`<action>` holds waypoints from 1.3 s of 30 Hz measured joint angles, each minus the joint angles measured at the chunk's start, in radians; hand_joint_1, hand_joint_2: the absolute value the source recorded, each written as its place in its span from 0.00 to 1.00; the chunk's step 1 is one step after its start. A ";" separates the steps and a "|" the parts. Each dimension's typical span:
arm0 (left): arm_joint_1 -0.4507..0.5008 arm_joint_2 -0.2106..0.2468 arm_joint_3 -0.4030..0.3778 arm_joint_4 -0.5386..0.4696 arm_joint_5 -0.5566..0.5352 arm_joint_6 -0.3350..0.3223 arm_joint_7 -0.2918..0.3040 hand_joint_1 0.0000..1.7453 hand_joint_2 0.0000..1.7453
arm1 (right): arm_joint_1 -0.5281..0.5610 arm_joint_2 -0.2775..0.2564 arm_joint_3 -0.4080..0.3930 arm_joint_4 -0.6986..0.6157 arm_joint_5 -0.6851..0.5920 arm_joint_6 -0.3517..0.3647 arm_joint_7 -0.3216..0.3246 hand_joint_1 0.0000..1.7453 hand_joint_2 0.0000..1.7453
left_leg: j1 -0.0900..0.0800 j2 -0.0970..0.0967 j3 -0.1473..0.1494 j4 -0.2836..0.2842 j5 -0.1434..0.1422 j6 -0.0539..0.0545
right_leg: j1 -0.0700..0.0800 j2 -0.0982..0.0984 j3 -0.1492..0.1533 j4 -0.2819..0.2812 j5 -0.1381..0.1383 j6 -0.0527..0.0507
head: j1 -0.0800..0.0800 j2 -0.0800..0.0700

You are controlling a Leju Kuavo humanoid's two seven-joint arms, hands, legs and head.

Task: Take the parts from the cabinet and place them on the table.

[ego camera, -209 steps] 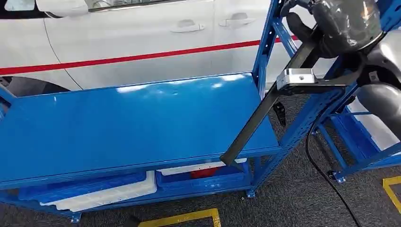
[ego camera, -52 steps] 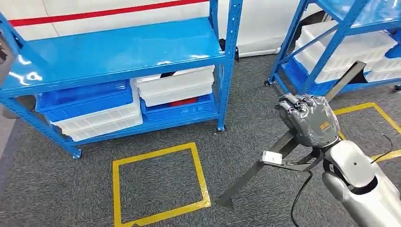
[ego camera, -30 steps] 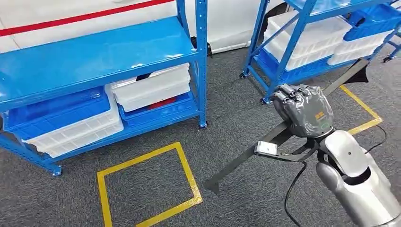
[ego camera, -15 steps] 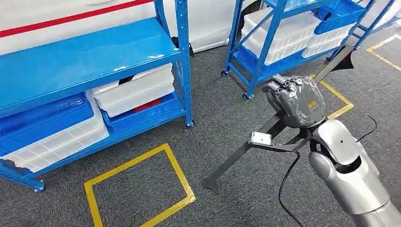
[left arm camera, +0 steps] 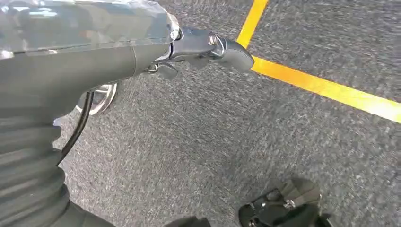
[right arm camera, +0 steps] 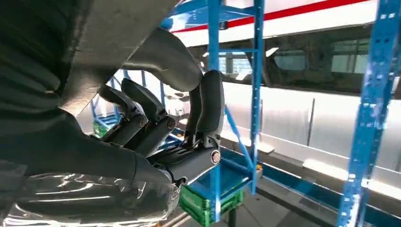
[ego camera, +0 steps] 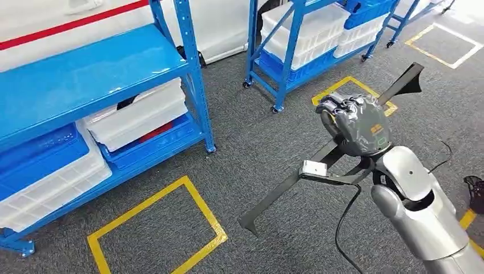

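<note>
In the head view my right hand [ego camera: 355, 123] grips a long black bar part [ego camera: 283, 188] around its middle. The bar slants above the carpet from a low end at the lower centre up to a flared tip [ego camera: 412, 75] at the upper right. A small silver block [ego camera: 314, 169] and a thin black bracket are fixed to my right wrist just below the hand. The right wrist view shows the same right hand [right arm camera: 161, 127] with its fingers curled in. My left hand [left arm camera: 208, 45] hangs over the grey carpet, holding nothing, its fingers stretched out.
A blue rack [ego camera: 195, 94] with white and blue bins stands at the left. A second blue rack [ego camera: 291, 54] stands behind it at the centre. Yellow tape squares [ego camera: 194, 197] mark the carpet. A black cable [ego camera: 341, 228] trails below the right arm.
The camera has turned, so the racks and floor marks slid left and farther squares came into view. My right hand still holds the bar, which seven seconds ago was raised beside the blue shelf.
</note>
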 joint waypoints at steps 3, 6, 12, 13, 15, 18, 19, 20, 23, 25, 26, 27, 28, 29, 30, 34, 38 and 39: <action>0.002 0.000 0.002 0.000 0.010 0.000 0.002 0.00 1.00 | -0.006 0.000 -0.001 -0.002 -0.019 0.013 -0.006 1.00 1.00 | 0.012 -0.051 -0.082 0.195 -0.113 -0.015 | -0.003 0.020 -0.006 -0.001 0.007 -0.009 | 0.000 0.000; 0.002 0.001 0.004 0.000 0.016 0.001 0.002 0.00 1.00 | -0.016 0.003 0.003 0.001 -0.027 0.026 -0.013 1.00 1.00 | 0.021 -0.054 -0.115 0.277 -0.113 -0.024 | -0.006 0.048 -0.010 0.004 0.009 -0.006 | 0.000 0.000; 0.002 0.000 0.007 0.000 0.012 0.000 0.005 0.00 1.00 | -0.058 0.008 0.003 0.005 -0.029 0.043 -0.011 1.00 1.00 | 0.030 -0.115 0.014 -0.008 0.002 -0.015 | -0.009 0.101 -0.029 0.012 0.020 0.030 | 0.000 0.000; 0.002 0.000 0.007 0.000 0.010 -0.001 0.006 0.00 1.00 | -0.057 0.008 0.003 0.005 -0.029 0.046 -0.011 1.00 1.00 | 0.026 -0.110 0.013 -0.006 0.005 -0.009 | -0.013 0.109 -0.030 0.006 0.025 0.037 | 0.000 0.000; 0.000 -0.001 0.008 0.000 0.008 -0.002 0.011 0.00 1.00 | -0.054 0.004 0.001 0.005 -0.032 0.045 -0.010 1.00 1.00 | 0.036 -0.089 0.015 -0.024 0.020 0.012 | -0.017 0.103 -0.032 0.009 0.024 0.047 | 0.000 0.000; -0.002 -0.001 0.008 0.000 0.003 -0.004 0.016 0.00 1.00 | -0.050 -0.001 -0.003 0.003 -0.035 0.043 -0.008 1.00 1.00 | 0.028 -0.063 0.011 -0.029 0.025 0.023 | -0.010 0.027 -0.115 0.184 -0.083 0.050 | 0.000 0.000; 0.001 -0.001 0.008 0.000 0.002 -0.006 0.017 0.00 1.00 | -0.043 -0.001 -0.003 0.003 -0.035 0.042 -0.008 1.00 1.00 | 0.025 -0.052 0.009 -0.028 0.025 0.024 | -0.011 0.025 -0.151 0.265 -0.115 0.052 | 0.000 0.000; 0.002 -0.001 0.009 0.000 0.000 -0.009 0.018 0.00 1.00 | -0.035 -0.001 -0.003 0.003 -0.035 0.042 -0.007 1.00 1.00 | 0.023 -0.043 0.007 -0.027 0.025 0.025 | -0.010 0.025 -0.170 0.312 -0.124 0.052 | 0.000 0.000; 0.001 -0.001 0.009 0.000 -0.003 -0.015 0.020 0.00 1.00 | -0.022 -0.001 -0.007 0.001 -0.035 0.040 -0.004 1.00 1.00 | 0.018 -0.014 0.007 -0.025 0.023 0.024 | -0.007 0.013 -0.086 0.174 -0.043 0.044 | 0.000 0.000; 0.000 -0.001 0.009 0.000 -0.007 -0.018 0.022 0.00 1.00 | -0.020 -0.003 -0.014 -0.010 -0.038 0.035 -0.001 1.00 1.00 | 0.012 0.002 0.008 -0.021 0.018 0.019 | 0.004 -0.045 0.001 0.014 -0.014 0.030 | 0.000 0.000; -0.001 -0.002 0.009 0.000 -0.008 -0.019 0.023 0.00 1.00 | -0.016 -0.005 -0.018 -0.016 -0.039 0.032 0.000 1.00 1.00 | 0.006 0.008 0.005 -0.016 0.015 0.013 | 0.011 -0.040 0.000 0.008 -0.010 0.020 | 0.000 0.000; -0.001 -0.001 0.009 0.000 -0.011 -0.020 0.024 0.00 1.00 | -0.008 -0.008 -0.024 -0.021 -0.041 0.029 0.001 1.00 1.00 | 0.006 0.015 0.006 -0.016 0.014 0.010 | 0.013 -0.028 -0.002 0.010 -0.010 0.017 | 0.000 0.000; -0.001 -0.001 0.009 0.000 -0.014 -0.022 0.024 0.00 1.00 | 0.003 -0.012 -0.027 -0.024 -0.042 0.026 0.001 1.00 1.00 | 0.007 0.022 0.009 -0.019 0.014 0.007 | 0.014 -0.021 -0.004 0.010 -0.011 0.014 | 0.000 0.000; -0.002 -0.002 0.009 0.000 -0.017 -0.024 0.025 0.00 1.00 | 0.017 -0.018 -0.032 -0.030 -0.043 0.024 0.001 1.00 1.00 | 0.007 0.030 0.012 -0.021 0.014 0.003 | 0.014 -0.013 -0.005 0.008 -0.009 0.010 | 0.000 0.000; -0.003 -0.001 0.008 0.000 -0.020 -0.025 0.026 0.00 1.00 | 0.033 -0.024 -0.040 -0.040 -0.044 0.021 0.001 1.00 1.00 | 0.005 0.029 0.008 -0.017 0.005 -0.005 | 0.002 -0.005 0.000 -0.002 -0.003 0.000 | 0.000 0.000; -0.005 -0.001 0.008 0.000 -0.024 -0.034 0.030 0.00 1.00 | 0.070 -0.031 -0.059 -0.061 -0.045 0.008 0.002 1.00 1.00 | 0.015 -0.048 -0.091 0.231 -0.133 -0.019 | 0.002 0.023 -0.003 -0.004 0.002 -0.011 | 0.000 0.000; -0.009 0.000 0.008 0.000 -0.017 -0.032 0.035 0.00 1.00 | 0.094 -0.031 -0.066 -0.068 -0.061 0.008 -0.007 1.00 1.00 | 0.022 -0.056 -0.065 0.184 -0.061 -0.020 | 0.000 0.068 -0.003 0.003 0.001 -0.010 | 0.000 0.000; -0.007 0.001 0.008 0.000 -0.015 -0.030 0.035 0.00 1.00 | 0.093 -0.031 -0.069 -0.068 -0.071 0.008 -0.013 1.00 1.00 | 0.024 -0.068 -0.024 0.095 -0.014 -0.018 | 0.000 0.080 -0.003 0.006 0.000 -0.007 | 0.000 0.000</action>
